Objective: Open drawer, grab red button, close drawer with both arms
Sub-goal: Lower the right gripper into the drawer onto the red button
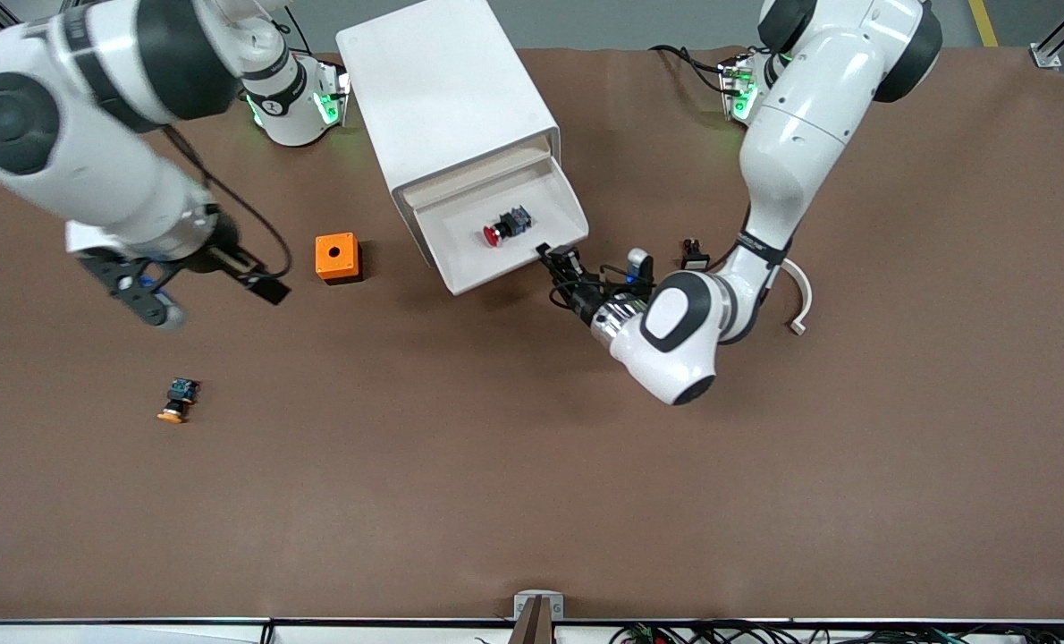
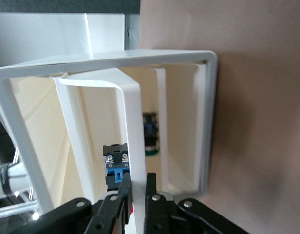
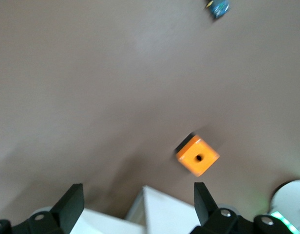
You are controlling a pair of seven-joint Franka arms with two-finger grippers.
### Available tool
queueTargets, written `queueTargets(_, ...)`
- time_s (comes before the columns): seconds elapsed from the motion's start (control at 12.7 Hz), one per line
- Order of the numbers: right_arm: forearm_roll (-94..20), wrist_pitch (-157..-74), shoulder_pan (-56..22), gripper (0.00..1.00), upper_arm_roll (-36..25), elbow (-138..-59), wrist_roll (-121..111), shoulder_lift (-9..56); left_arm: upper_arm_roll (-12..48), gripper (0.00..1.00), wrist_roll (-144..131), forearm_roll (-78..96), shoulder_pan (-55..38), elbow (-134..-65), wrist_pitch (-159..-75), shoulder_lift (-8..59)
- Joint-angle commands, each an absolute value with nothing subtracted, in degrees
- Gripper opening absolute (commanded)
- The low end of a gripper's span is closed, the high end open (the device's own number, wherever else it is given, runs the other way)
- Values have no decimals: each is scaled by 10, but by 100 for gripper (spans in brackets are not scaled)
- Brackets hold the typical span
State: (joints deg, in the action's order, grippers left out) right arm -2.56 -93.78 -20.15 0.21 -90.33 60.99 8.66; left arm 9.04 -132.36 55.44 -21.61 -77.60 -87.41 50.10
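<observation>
While the white drawer (image 1: pixel 505 228) stands pulled out of its white cabinet (image 1: pixel 447 98), the red-capped button (image 1: pixel 507 224) lies on its side on the drawer's floor, red cap toward the right arm's end of the table. At the drawer's front stands the left gripper (image 1: pixel 557 261), and in the left wrist view its black fingers (image 2: pixel 151 187) are clamped on the thin white handle strip (image 2: pixel 133 141) that arches across the drawer's open front. Through that opening the button's black-and-blue body (image 2: pixel 116 165) shows just past the handle.

Up in the air over the bare brown table (image 1: pixel 532 465), toward the right arm's end, hangs the right gripper (image 1: pixel 143 291); its wrist view shows the two fingers (image 3: pixel 72 202) spread wide apart with nothing between them. An orange box with a round hole in its top (image 1: pixel 337 258) sits on the table between that gripper and the cabinet. Nearer the front camera lies the orange-capped button (image 1: pixel 177 400), well apart from everything else. A small black part (image 1: pixel 695 253) rests beside the left arm's forearm, and a curved white strip (image 1: pixel 800 300) lies close by.
</observation>
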Motion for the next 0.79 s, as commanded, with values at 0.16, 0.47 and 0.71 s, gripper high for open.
queueTargets(0.16, -45, -1012, -309, 100, -5, -920, 768, 105, 95, 0, -1277, 566, -190, -762, -865, 499)
queueTargets(0.47, -43, -1066, -387, 100, -6, -920, 871, 145, 96, 67, -1280, 567, -189, -762, -864, 497)
queueTargets(0.71, -37, -1100, -430, 100, -7, -921, 916, 183, 95, 100, -1280, 565, -182, -755, -864, 494)
